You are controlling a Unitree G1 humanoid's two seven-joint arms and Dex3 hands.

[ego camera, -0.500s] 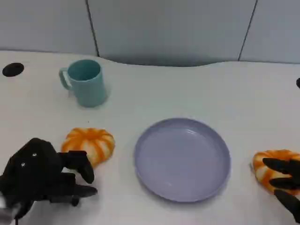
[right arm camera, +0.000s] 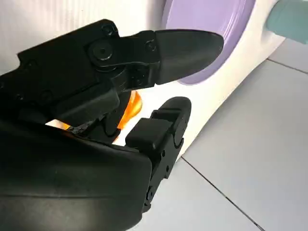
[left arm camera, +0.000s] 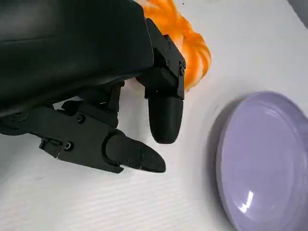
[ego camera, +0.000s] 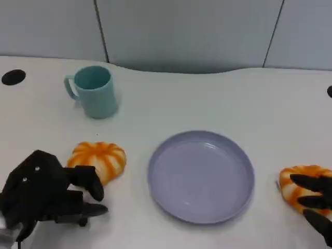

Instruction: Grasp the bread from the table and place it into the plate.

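Left hand (ego camera: 49, 194) sits low at the near-left table (ego camera: 218, 98) edge, fingers apart and pointing toward the plate (ego camera: 201, 176), holding nothing, with one orange striped bread (ego camera: 99, 158) just beside it on the far side. Right hand (ego camera: 315, 205) is at the near-right edge with its fingers draped over the second bread (ego camera: 296, 187), touching it; whether it actually grips the piece I cannot tell. Plate lies between both breads, teal mug (ego camera: 94, 92) farther back left.
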